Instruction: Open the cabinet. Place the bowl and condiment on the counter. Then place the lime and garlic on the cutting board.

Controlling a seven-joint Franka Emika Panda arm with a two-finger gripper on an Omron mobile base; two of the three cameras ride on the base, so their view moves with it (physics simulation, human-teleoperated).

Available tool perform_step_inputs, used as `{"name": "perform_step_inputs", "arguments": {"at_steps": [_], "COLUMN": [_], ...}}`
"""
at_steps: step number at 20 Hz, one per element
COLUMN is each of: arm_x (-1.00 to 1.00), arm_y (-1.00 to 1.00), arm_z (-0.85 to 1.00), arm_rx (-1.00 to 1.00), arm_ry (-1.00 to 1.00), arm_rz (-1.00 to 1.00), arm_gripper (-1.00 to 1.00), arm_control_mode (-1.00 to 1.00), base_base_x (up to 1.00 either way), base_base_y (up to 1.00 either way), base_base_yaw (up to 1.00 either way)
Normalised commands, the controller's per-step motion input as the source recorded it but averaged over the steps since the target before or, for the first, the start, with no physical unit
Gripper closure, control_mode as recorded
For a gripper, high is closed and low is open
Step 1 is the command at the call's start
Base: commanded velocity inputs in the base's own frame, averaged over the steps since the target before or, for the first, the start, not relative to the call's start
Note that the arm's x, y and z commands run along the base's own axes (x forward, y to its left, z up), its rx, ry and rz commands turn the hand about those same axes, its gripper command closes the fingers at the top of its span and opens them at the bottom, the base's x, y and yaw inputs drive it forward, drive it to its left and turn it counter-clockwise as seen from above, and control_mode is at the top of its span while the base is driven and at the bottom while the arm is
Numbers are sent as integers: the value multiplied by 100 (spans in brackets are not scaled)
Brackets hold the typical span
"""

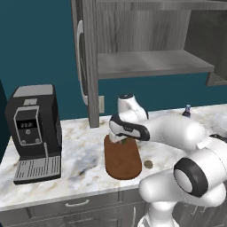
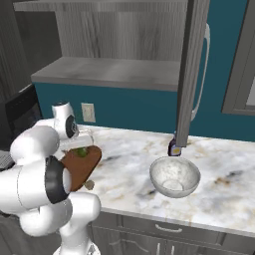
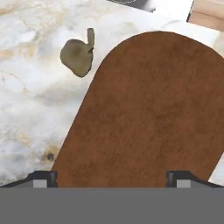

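Lime rests on the far end of the cutting board, just under the gripper, whose jaws stand wide and empty above it. Garlic lies on the counter beside the board's near right edge; the next move likely calls for lifting clear without nudging the fruit, then dropping squarely over the bulb.

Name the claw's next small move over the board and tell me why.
Probably lift the open claw clear of the cutting board and swing toward the garlic. The lime already sits on the board, while the garlic lies on the counter beside the board's edge, not yet on it.
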Motion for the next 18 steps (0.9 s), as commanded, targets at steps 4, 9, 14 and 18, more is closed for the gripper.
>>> {"name": "perform_step_inputs", "arguments": {"at_steps": [4,9,14,18], "arm_x": [-89,-72,-29,-10], "arm_y": [-98,-90,-34,-3], "arm_z": [14,3,0,0], "arm_rx": [12,21,16,10], "arm_ry": [0,1,0,0], "arm_rz": [0,0,0,0], "arm_gripper": [-100,-100,-100,-100], "arm_control_mode": [-100,-100,-100,-100], "base_base_x": [0,0,0,0], "base_base_y": [0,0,0,0], "base_base_yaw": [0,0,0,0]}}
